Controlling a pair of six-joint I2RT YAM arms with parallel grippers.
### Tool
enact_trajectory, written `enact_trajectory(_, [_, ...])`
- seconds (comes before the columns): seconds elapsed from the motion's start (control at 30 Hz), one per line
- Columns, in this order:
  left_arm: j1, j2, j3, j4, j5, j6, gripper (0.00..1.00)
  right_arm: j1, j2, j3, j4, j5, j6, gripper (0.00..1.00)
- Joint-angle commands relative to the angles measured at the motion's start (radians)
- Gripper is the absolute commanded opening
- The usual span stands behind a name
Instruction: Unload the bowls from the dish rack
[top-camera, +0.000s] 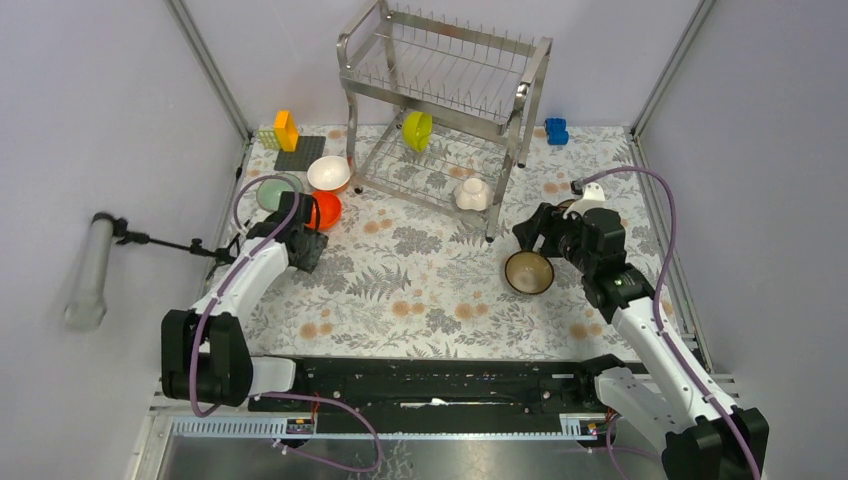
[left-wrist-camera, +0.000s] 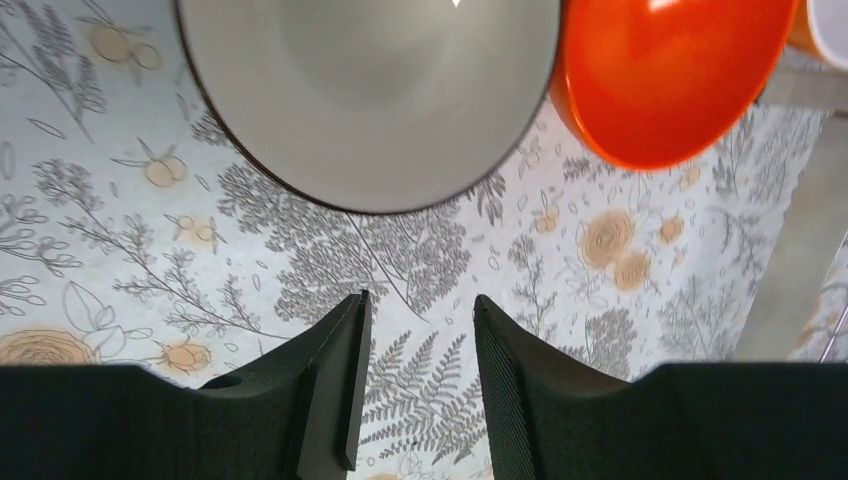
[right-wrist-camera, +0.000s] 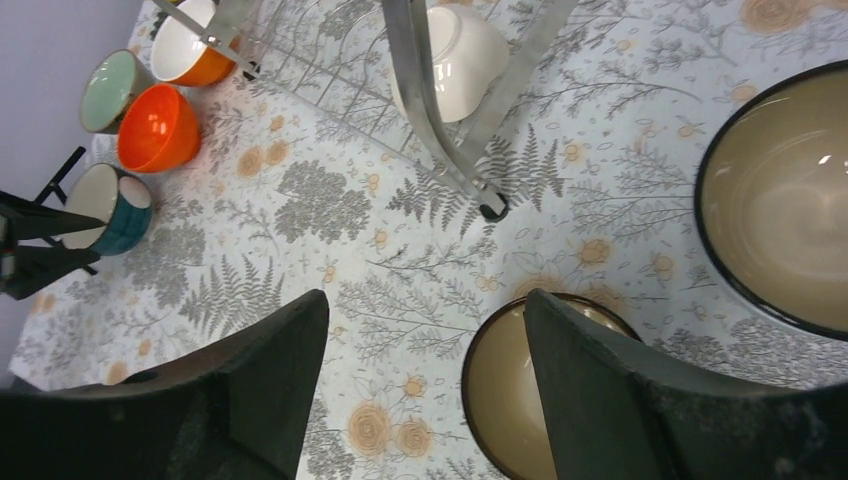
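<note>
Right claw (right-wrist-camera: 425, 302) released, wide above glossy round tan bowl (right-wrist-camera: 505, 392), dark-rimmed.

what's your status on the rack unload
Left gripper open, right gripper open over brown bowl. Yellow-green bowl, white bowl left in dish rack. No obstruction seen.

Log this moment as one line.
left gripper open, empty | right gripper open over brown bowl | dish rack holds yellow-green bowl, white bowl

Your left arm (top-camera: 245, 280) and right arm (top-camera: 650, 335): white links, black joints.
Purple cables (top-camera: 640, 169) loop along both; tool fingers (left-wrist-camera: 330, 400) matte black.
</note>
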Motion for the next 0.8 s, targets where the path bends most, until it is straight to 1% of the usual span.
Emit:
enact_trajectory(0.0, [-0.076, -0.003, 0.001, 0.053, 0.016, 0.025, 0.47, 0.029, 0.015, 0.009, 0.096, -0.066, 0.043, 0.77])
enact_trajectory(0.07, [-0.120, 0.007, 0.003, 0.065, -0.004, 0.026, 0.47, 0.056, 0.032, -0.005, 0.135, -0.060, 0.058, 0.76])
enact_trajectory(0.27, [-0.150, 0.046, 0.024, 0.064, 0.000, 0.053, 0.45, 0.100, 0.071, 0.011, 0.151, -0.051, 0.057, 0.77])
enact_trajectory(0.4, [-0.199, 0.051, 0.042, 0.066, -0.037, 0.082, 0.45, 0.161, 0.099, 0.029, 0.167, -0.064, 0.033, 0.77])
enact_trajectory(0.53, [-0.247, 0.060, 0.068, 0.087, -0.045, 0.177, 0.43, 0.245, 0.154, 0.021, 0.224, -0.031, 0.059, 0.75])
enact_trajectory(0.77, [-0.328, 0.033, 0.059, 0.156, -0.077, 0.321, 0.42, 0.336, 0.311, 0.035, 0.404, -0.049, 0.157, 0.71])
